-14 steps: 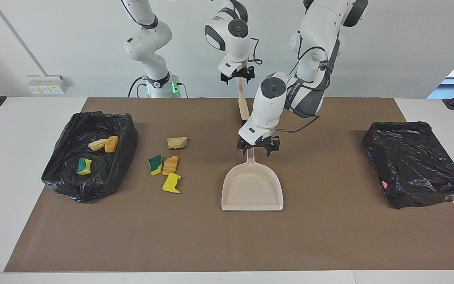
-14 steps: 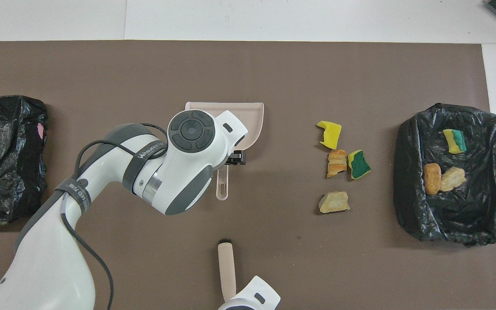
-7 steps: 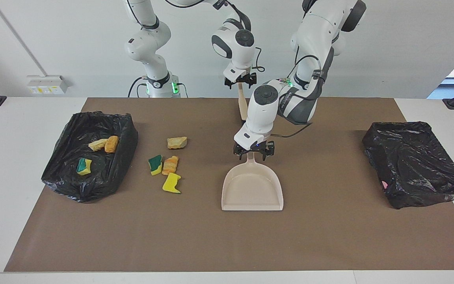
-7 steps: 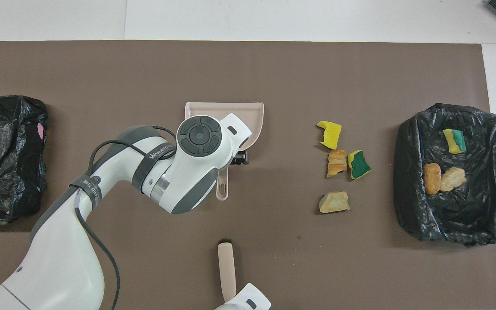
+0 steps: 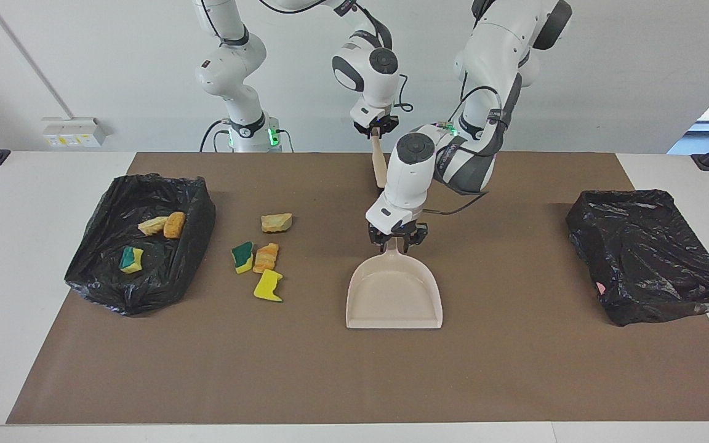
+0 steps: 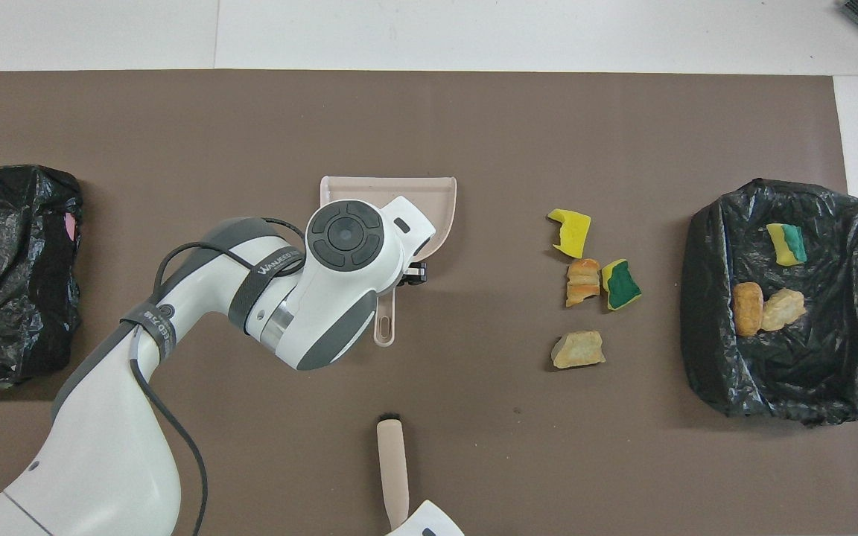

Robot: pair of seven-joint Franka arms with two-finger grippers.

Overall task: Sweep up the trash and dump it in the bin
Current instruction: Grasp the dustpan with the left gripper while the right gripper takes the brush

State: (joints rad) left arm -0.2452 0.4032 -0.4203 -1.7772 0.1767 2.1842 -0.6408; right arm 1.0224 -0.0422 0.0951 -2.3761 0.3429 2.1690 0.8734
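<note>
Up close to the robots, the right gripper is closing on the brush. The left gripper is closing around the dustpan handle; gripped that near the pan, it might tip when lifted. Four trash scraps lie beside the dustpan, three more inside the bin; nothing lies between. A second bin sits well apart.

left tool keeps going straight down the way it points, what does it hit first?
Most likely the handle of the beige plastic dustpan. The left tool points down with its fingers on either side of that handle, still closing on it, so hardly any free travel remains; under it lies the brown mat.
</note>
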